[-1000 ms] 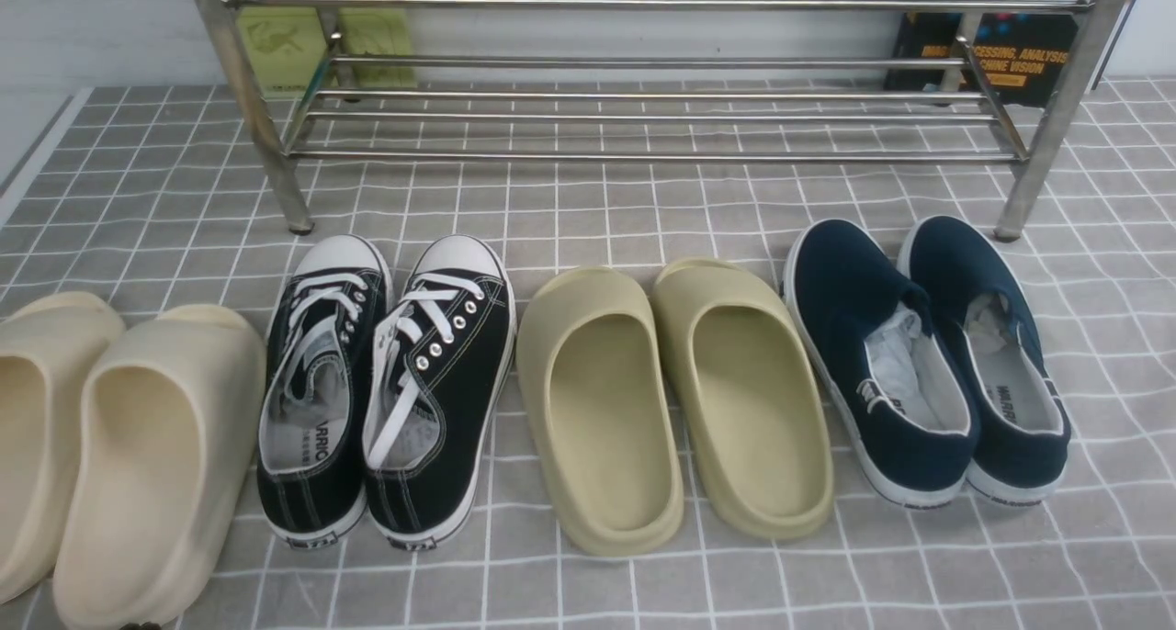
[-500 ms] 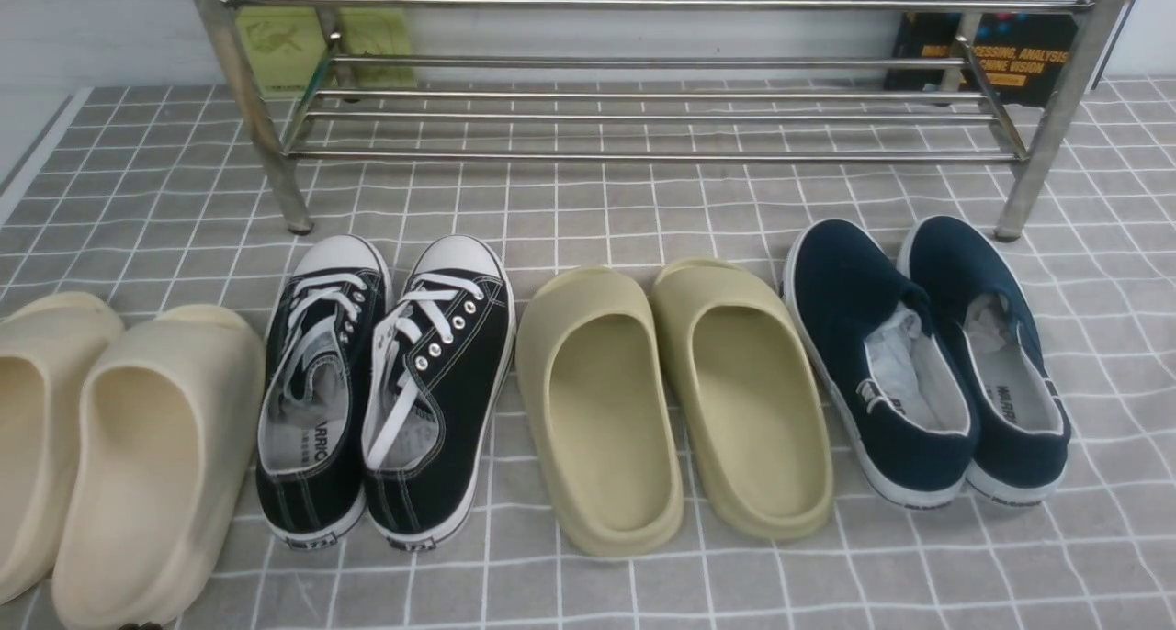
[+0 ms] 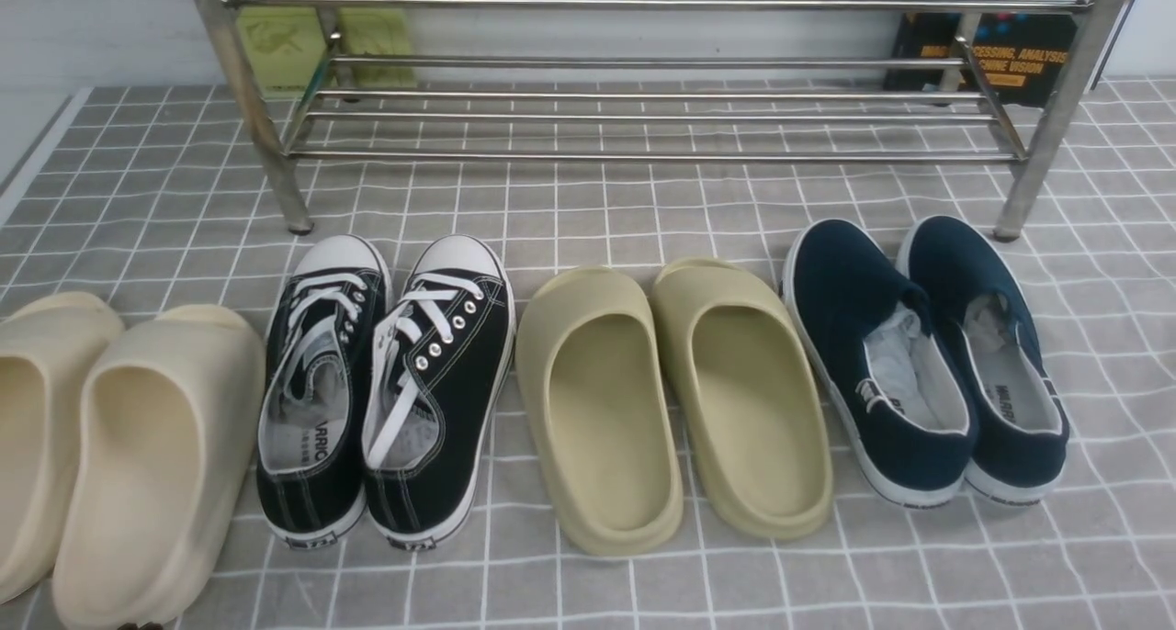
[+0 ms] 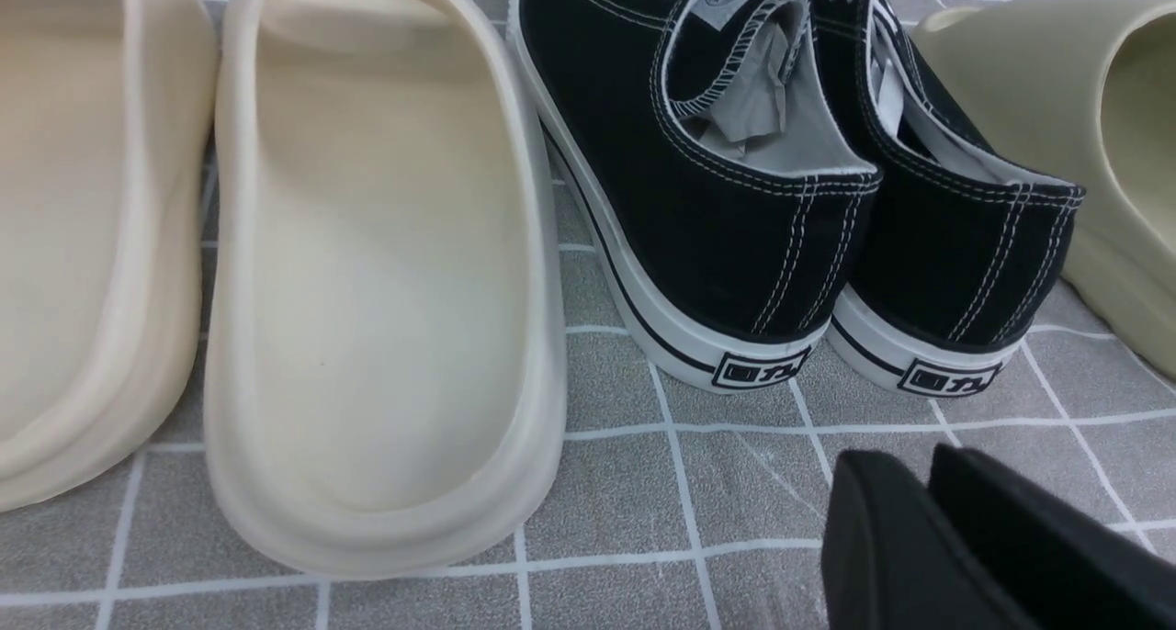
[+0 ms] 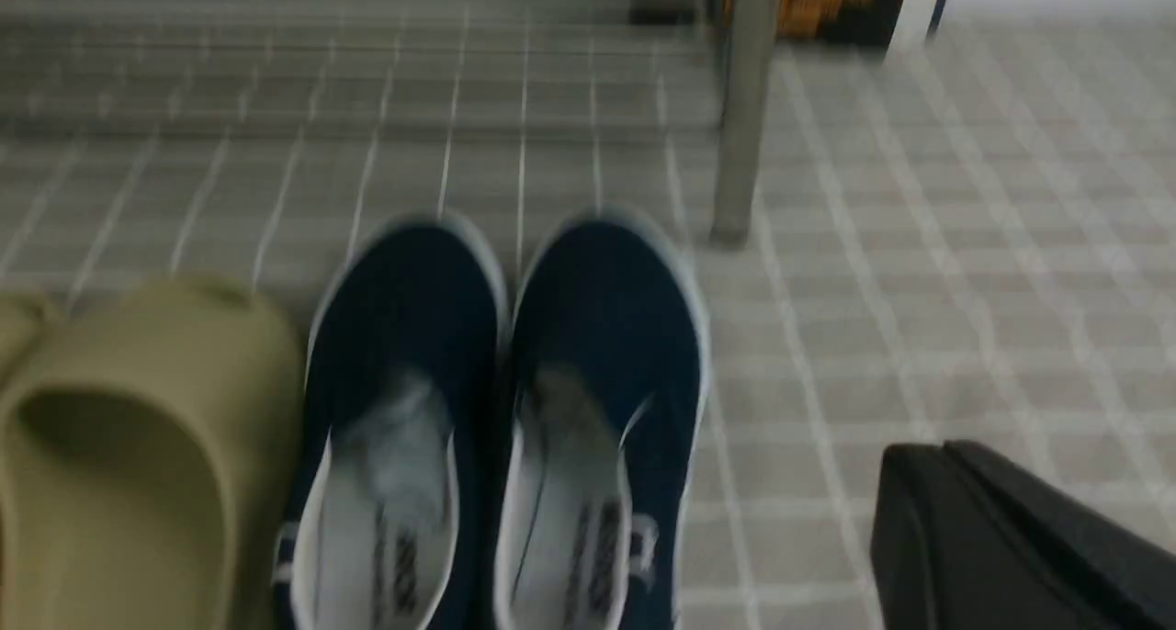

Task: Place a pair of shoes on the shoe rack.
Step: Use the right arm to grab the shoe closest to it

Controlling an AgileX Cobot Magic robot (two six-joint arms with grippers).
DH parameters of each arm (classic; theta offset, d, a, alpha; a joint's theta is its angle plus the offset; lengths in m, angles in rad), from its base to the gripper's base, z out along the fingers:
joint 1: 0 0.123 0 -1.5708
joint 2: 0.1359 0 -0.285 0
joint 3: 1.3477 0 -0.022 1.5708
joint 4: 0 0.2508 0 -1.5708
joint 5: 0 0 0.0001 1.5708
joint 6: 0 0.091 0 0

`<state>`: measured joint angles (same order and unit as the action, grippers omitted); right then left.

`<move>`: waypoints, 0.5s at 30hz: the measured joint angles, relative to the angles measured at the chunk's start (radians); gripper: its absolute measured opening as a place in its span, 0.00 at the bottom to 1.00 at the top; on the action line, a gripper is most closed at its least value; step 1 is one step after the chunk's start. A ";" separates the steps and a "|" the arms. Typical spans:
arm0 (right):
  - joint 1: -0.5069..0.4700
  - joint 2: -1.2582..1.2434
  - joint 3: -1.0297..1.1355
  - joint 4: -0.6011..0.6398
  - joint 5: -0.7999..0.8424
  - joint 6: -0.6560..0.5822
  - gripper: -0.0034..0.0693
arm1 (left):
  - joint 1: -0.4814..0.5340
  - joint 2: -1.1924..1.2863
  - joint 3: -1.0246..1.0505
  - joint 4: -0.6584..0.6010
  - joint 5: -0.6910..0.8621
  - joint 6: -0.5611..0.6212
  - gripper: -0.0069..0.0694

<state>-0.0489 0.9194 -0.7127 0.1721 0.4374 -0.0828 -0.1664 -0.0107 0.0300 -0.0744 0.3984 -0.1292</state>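
The pair of navy slip-on shoes stands side by side on the grey checked cloth at the right, one (image 3: 873,354) beside the other (image 3: 988,354), toes toward the shoe rack (image 3: 643,116). The steel rack stands at the back, its shelves bare. In the blurred right wrist view both navy shoes (image 5: 404,336) (image 5: 606,327) lie ahead and to one side of my right gripper (image 5: 928,451), which is shut and empty, apart from them. My left gripper (image 4: 905,460) is shut and empty, just behind the heels of the black sneakers. Neither gripper shows in the front view.
Black lace-up sneakers (image 3: 386,382), olive slides (image 3: 671,391) and cream slides (image 3: 119,446) line up left of the navy pair. The rack's front right leg (image 3: 1029,180) stands just beyond the navy toes. Books (image 3: 1001,42) lean behind the rack.
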 joint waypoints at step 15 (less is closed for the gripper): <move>0.353 0.662 -0.437 0.040 0.352 -0.037 0.63 | 0.000 0.000 0.000 0.000 0.000 0.000 0.22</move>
<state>0.3040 1.5813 -1.1499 0.2125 0.7890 -0.1200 -0.1664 -0.0107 0.0300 -0.0744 0.3984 -0.1292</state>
